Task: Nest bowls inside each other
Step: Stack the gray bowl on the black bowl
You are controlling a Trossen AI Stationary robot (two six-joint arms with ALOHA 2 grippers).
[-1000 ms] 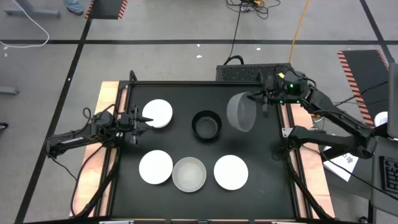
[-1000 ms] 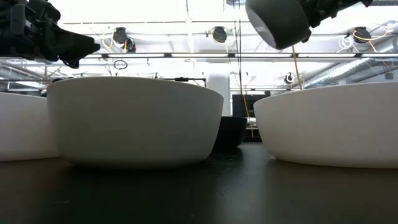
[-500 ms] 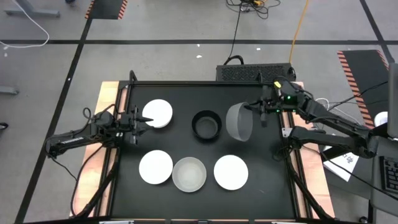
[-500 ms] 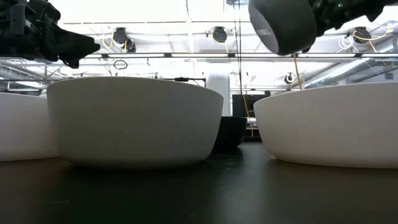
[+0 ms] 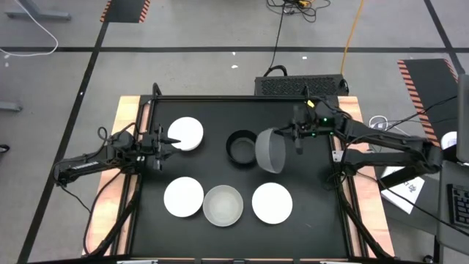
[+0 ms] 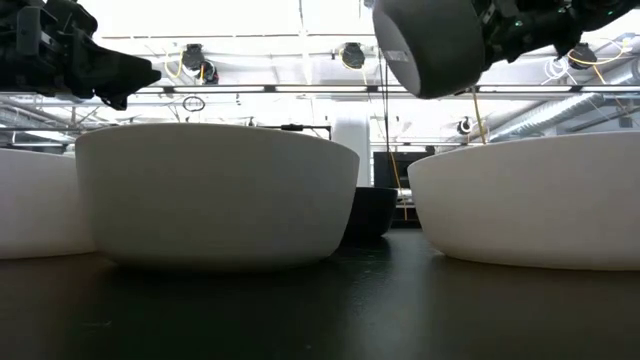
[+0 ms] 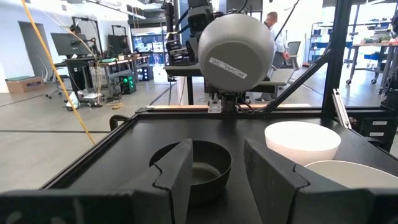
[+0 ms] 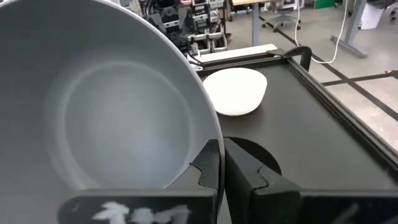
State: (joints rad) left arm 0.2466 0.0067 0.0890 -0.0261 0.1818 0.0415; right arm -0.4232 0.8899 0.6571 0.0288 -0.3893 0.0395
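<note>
Black table (image 5: 220,117), grey bowl (image 5: 269,150) label underneath (image 7: 228,67)

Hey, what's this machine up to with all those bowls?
It is stacking bowls into one another. The right end effector is clamped on the rim of a dark grey bowl, held tipped on its side in the air, right beside the black bowl on the table. The left end effector waits, open, next to a white bowl. Two more white bowls and a light grey one sit along the front, none nested yet.
</note>
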